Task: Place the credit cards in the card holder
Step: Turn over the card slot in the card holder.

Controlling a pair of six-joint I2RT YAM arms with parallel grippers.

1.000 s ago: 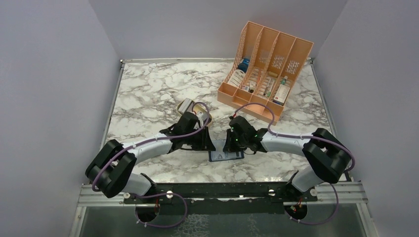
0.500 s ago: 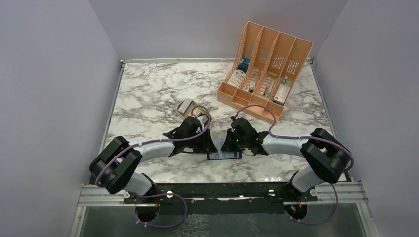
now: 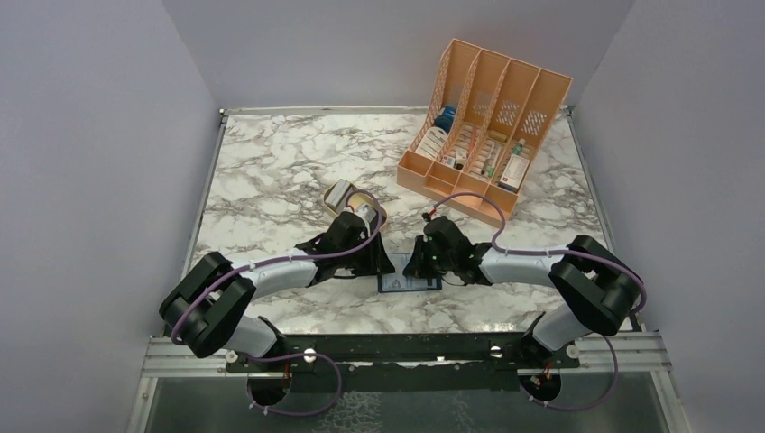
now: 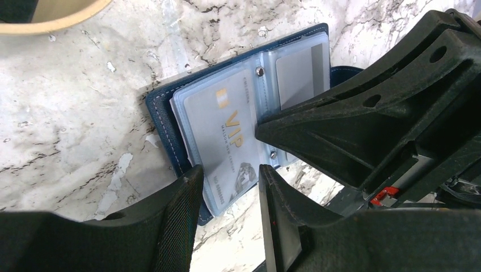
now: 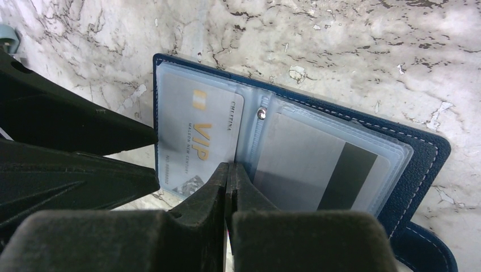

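The VIP card (image 4: pixel 224 141) looks mostly seated in the open card holder (image 4: pixel 164 113), its long axis pointing straight away from my left fingers (image 4: pixel 184 198), which stand slightly parted astride its protruding end. A striped card (image 5: pixel 317 164) already fills the other page. My right fingers (image 5: pixel 228 175), closed and empty, seem to pin the spine to the worktop (image 4: pixel 85 113).

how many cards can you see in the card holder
2. A VIP card in one sleeve of the open card holder; a grey card with a dark stripe in the facing sleeve. More may hide behind those pages.
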